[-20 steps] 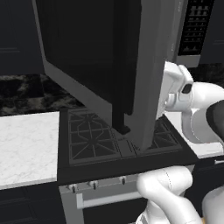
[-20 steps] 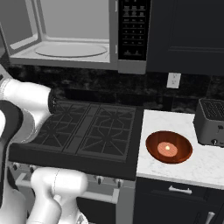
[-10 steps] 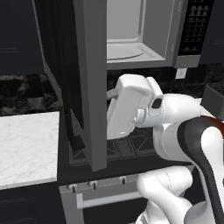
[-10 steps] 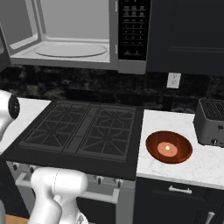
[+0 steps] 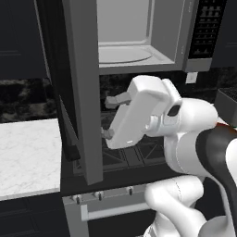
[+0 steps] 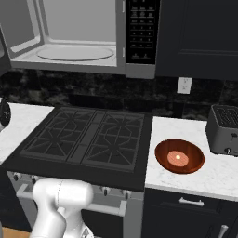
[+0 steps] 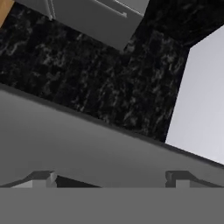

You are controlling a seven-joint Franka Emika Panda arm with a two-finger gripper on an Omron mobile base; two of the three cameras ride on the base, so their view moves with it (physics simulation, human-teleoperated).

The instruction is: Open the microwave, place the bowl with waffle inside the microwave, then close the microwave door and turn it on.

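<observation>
We have the microwave door swung out wide to the left of the microwave, edge-on to us in the left base view, so the light grey cavity stands open with its round turntable bare. Our claw hangs just to the right of that door's edge, below the open cavity and above the stove, its two fingers spread wide with nothing between them.

The bowl sits on the white desk to the right of the stove, near the toaster, with the waffle lying at its centre. It is well apart from our claw, on the far side of the stove.

We judge the opening step done and the step in hand to be fetching the bowl. To do it well, we need to pull the hand clear of the door without nudging it back toward shut, then carry the arm across the stove to the right. The bowl is shallow and glossy, so we would take it by the rim, one finger inside and one outside, coming down from above on the near side. We should keep it level on the lift, as the waffle lies loose and could slide. The cavity sits high, so we must raise the bowl above the microwave's lower lip before moving in.
</observation>
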